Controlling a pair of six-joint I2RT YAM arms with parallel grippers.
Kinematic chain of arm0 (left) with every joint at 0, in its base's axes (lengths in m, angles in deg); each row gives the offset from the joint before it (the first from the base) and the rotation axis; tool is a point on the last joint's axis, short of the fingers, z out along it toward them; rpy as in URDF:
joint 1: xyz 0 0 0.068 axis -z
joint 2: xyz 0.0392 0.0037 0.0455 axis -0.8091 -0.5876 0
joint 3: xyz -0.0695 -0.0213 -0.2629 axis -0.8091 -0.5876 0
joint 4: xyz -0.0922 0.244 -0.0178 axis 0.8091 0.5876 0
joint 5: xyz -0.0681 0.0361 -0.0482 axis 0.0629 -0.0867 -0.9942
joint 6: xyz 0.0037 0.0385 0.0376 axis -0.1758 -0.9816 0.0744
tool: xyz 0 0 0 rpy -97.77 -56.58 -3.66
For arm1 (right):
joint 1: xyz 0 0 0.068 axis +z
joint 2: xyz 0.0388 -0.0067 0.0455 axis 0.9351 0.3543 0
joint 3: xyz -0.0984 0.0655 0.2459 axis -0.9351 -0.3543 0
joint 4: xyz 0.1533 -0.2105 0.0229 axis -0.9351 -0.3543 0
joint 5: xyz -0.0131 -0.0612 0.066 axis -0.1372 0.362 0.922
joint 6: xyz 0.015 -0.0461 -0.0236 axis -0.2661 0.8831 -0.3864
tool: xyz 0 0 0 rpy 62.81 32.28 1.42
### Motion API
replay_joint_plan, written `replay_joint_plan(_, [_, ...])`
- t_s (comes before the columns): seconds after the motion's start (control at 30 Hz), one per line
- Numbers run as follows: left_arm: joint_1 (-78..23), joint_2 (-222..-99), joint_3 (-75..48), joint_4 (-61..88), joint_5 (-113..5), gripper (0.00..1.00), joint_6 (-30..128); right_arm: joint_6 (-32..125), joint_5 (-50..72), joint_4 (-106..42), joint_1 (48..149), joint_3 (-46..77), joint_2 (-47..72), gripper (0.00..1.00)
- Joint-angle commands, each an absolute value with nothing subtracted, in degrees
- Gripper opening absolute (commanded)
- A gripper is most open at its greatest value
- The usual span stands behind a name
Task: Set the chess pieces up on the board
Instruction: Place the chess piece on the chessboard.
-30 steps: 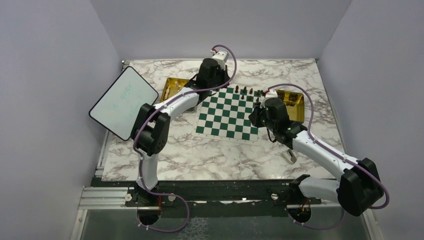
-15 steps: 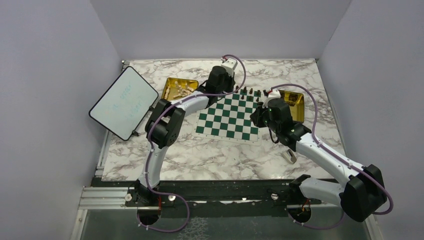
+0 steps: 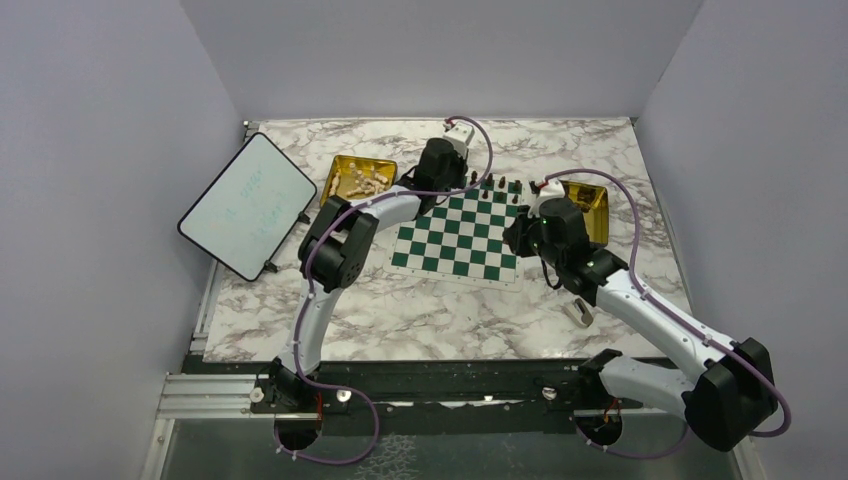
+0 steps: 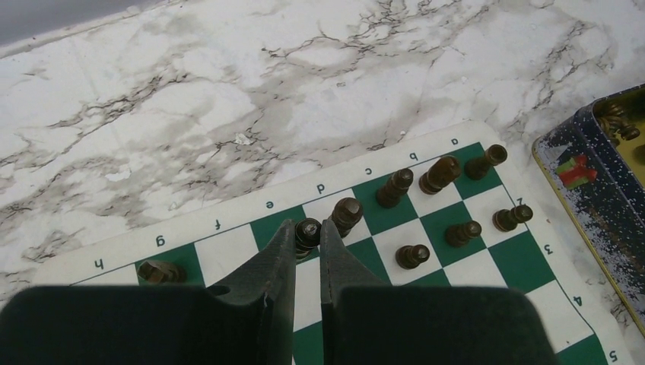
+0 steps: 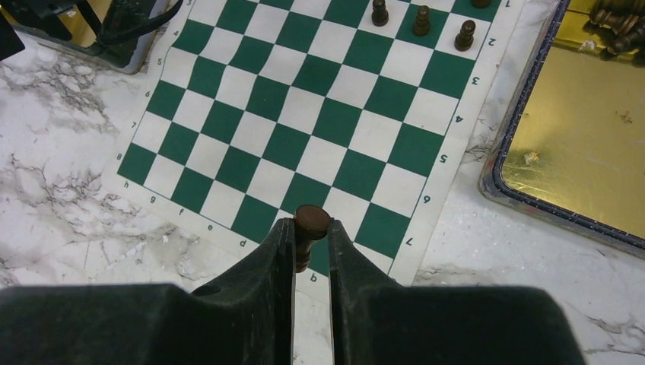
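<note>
About 8 dark pieces (image 4: 395,186) stood along the board's (image 3: 460,235) 12 o'clock edge. My left jaws gripped another dark piece (image 4: 307,230) there. My right jaws held a dark piece (image 5: 310,222) toward 4 o'clock. Cream pieces (image 3: 362,180) lay unplaced at 10 o'clock.

White-shelled left arm (image 3: 385,207) and right arm (image 3: 650,310), black joints (image 3: 340,255), looping purple cables (image 3: 377,420), matte black tapered fingers (image 4: 275,266)

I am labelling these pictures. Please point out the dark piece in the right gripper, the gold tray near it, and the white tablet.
dark piece (image 5: 312,220): right wrist view, its round top.
gold tray (image 5: 578,137): right wrist view, its bare floor.
white tablet (image 3: 248,203): top external view, middle of its face.
</note>
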State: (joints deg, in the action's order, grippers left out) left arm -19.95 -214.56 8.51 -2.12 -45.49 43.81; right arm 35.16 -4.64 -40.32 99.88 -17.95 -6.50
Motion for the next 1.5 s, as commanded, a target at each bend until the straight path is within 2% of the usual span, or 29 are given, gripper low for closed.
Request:
replay_joint_plan(0.0, [-20.60,-215.52,9.57,-5.48,-43.99,0.07,43.42,36.26,-6.40,-41.25,99.66,-16.20,-7.69,0.14])
replay_joint_plan(0.73, [-21.94,-217.93,7.51,-10.36,-48.95,0.06,48.10,37.23,-6.61,-41.61,99.66,-15.18,-6.86,0.14])
replay_joint_plan(1.47, [-22.36,-219.94,6.42,-11.28,-49.06,0.07,49.57,37.96,-6.78,-40.64,99.66,-14.93,-5.02,0.14])
